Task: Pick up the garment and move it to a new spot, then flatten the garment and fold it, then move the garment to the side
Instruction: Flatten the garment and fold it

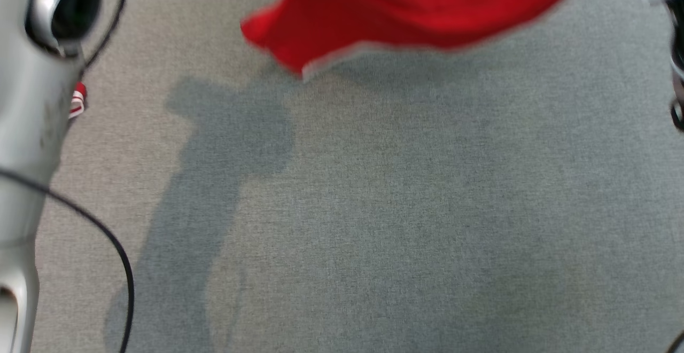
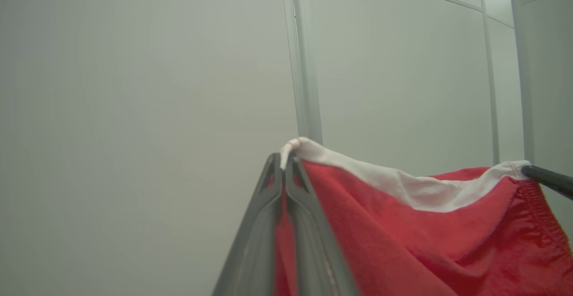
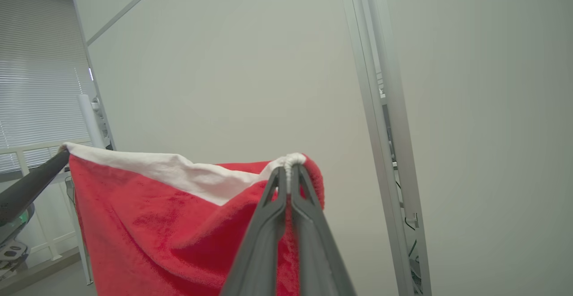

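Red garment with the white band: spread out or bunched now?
Spread, hanging: left pincer and right pincer each clamp one end of the white band, holding the red fabric garment draped between them.

Fuzzy red cloth garment (image 3: pixel 170 224), matt carpet (image 1: pixel 374 209)

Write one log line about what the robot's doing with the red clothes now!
left gripper: shut on red garment | right gripper: shut on red garment | state: hangs between both by white band

Beneath the hanging red garment (image 1: pixel 406 6), the grey surface (image 1: pixel 406 225) spreads wide, free for passage. The pale left forearm (image 1: pixel 26 128) and its looping black cable (image 1: pixel 130 289) block the left edge; the garment curtains the top.
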Controlling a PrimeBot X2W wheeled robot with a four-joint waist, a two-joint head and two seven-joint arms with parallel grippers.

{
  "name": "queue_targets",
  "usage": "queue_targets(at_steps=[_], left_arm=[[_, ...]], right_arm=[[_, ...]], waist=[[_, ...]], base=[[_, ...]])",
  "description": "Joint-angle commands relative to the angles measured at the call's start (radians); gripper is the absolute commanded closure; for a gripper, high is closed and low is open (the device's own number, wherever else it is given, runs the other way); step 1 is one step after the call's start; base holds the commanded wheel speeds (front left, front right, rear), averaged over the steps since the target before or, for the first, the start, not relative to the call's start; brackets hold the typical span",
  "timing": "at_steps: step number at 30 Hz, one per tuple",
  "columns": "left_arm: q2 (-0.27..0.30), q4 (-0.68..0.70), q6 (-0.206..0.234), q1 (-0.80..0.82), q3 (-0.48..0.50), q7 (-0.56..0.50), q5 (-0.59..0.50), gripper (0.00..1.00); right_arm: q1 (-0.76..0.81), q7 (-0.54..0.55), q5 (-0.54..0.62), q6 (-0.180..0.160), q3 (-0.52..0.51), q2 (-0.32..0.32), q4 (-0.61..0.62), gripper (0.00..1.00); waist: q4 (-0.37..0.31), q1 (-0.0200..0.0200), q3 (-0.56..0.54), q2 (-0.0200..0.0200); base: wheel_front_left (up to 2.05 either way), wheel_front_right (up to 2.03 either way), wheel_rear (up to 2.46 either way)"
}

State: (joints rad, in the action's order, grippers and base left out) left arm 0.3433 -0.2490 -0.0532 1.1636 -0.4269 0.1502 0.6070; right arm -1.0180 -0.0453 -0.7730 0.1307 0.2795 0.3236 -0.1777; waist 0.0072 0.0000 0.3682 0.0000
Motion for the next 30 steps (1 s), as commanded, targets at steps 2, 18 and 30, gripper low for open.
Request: queue_targets(at_steps=[2, 18, 30], left_arm=[[-0.018, -0.114, -0.020, 0.068, -0.001, 0.022, 0.002, 1.00], [-0.147, -0.680, -0.076, 0.210, -0.054, 0.104, 0.080, 1.00], [-0.082, -0.299, -0.058, -0.407, -0.065, 0.112, 0.068, 1.00]], right_arm=[[-0.083, -0.039, 0.008, 0.000, 0.030, -0.021, -0.107, 1.00], [-0.328, -0.192, -0.138, 0.000, 0.295, -0.145, -0.658, 1.00], [0.186, -0.213, -0.382, 0.000, 0.502, 0.081, -0.310, 1.00]], waist=[[-0.010, 0.0000, 0.027, 0.0000], [-0.003, 0.0000, 0.099, 0.0000], [0.019, 0.0000, 0.039, 0.0000]], base=[[0.00, 0.00, 0.00], [0.00, 0.00, 0.00], [0.00, 0.00, 0.00]])
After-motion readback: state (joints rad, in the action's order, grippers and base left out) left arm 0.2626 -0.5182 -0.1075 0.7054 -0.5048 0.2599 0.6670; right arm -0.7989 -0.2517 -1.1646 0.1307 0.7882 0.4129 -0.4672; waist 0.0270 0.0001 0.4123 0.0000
